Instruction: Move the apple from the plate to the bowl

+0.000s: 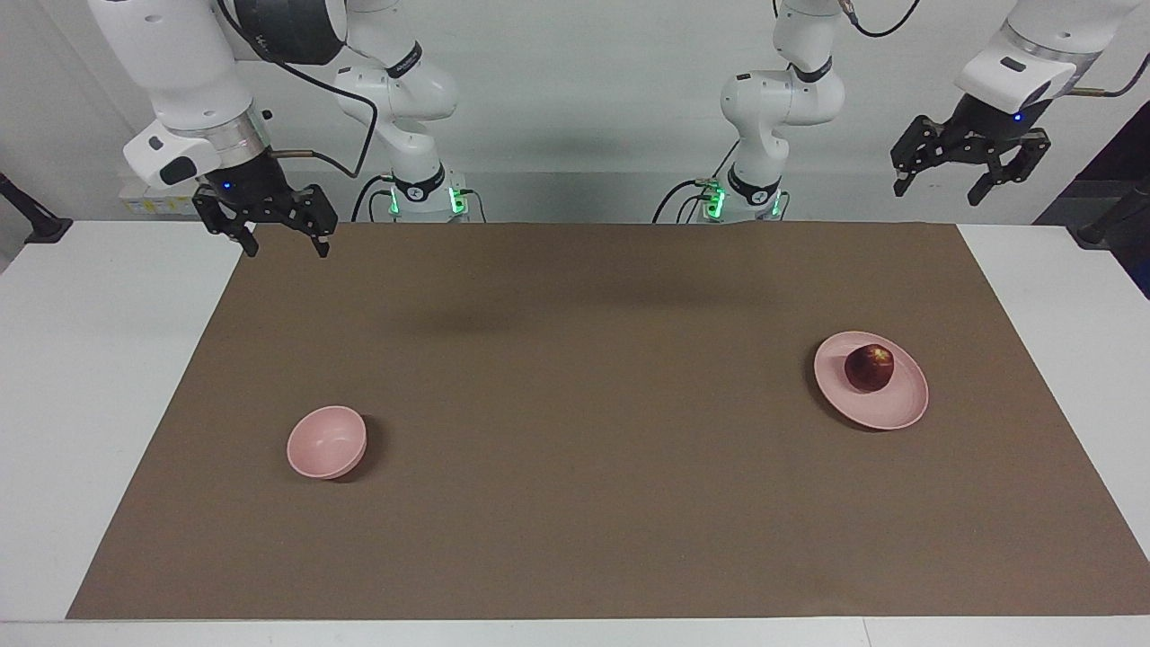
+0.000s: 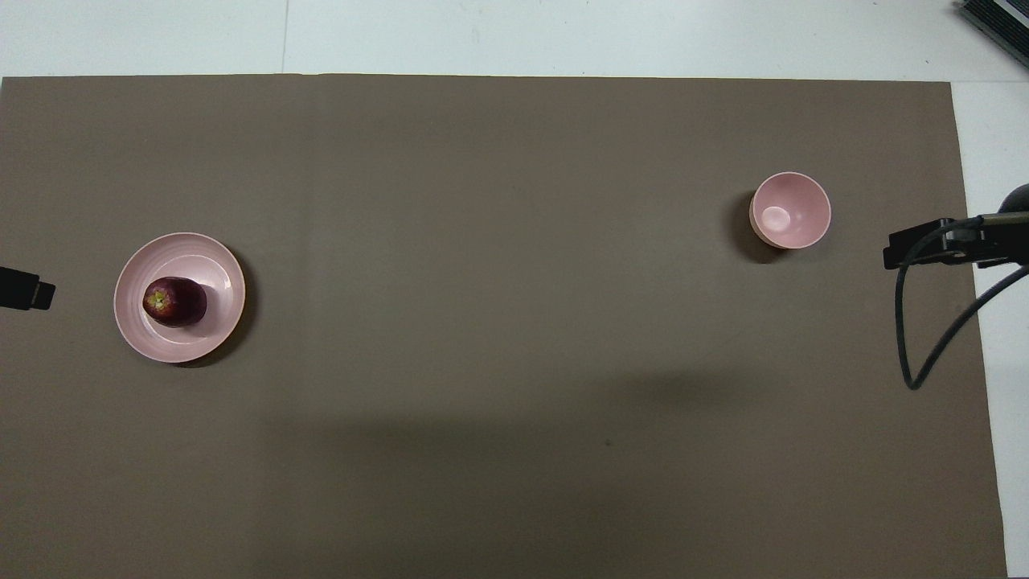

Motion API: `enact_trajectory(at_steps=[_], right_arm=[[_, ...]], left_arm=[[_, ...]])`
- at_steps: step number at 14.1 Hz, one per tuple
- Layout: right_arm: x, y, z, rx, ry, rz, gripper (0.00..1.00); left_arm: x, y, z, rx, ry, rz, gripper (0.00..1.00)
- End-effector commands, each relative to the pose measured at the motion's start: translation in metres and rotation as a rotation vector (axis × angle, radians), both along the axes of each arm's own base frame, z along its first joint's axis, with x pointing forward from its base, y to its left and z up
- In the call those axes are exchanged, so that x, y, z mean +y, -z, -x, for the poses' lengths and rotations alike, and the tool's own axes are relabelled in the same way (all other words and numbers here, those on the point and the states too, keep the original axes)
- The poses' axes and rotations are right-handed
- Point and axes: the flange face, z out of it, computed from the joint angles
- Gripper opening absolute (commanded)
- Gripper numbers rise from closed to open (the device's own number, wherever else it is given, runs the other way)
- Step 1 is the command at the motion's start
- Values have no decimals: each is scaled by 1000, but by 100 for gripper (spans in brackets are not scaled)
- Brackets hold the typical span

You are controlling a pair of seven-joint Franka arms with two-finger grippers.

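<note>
The dark red apple [image 1: 869, 367] [image 2: 174, 301] sits on the flat pink plate [image 1: 901, 410] [image 2: 215, 265], toward the left arm's end of the table. The small deep pink bowl [image 1: 325, 440] [image 2: 790, 209] stands empty toward the right arm's end. My left gripper [image 1: 939, 190] hangs open and empty, high over the table's left end, well apart from the plate. My right gripper [image 1: 286, 250] hangs open and empty over the mat's right edge, well apart from the bowl. Both arms wait.
A brown mat [image 1: 575, 404] covers most of the white table [image 1: 90, 377], and the plate and bowl stand on it. A black cable [image 2: 924, 338] hangs from the right arm over the mat's edge.
</note>
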Motion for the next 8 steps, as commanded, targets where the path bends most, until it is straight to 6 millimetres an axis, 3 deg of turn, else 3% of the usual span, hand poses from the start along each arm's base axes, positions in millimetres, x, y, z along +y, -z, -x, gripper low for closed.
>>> enact_trajectory(at_steps=[1, 8], right_arm=[[-2, 1, -1, 4, -23, -10, 100], [-2, 1, -1, 4, -23, -10, 100]], left_arm=[[3, 0, 7, 3, -17, -14, 100], [-4, -1, 9, 3, -5, -8, 100]])
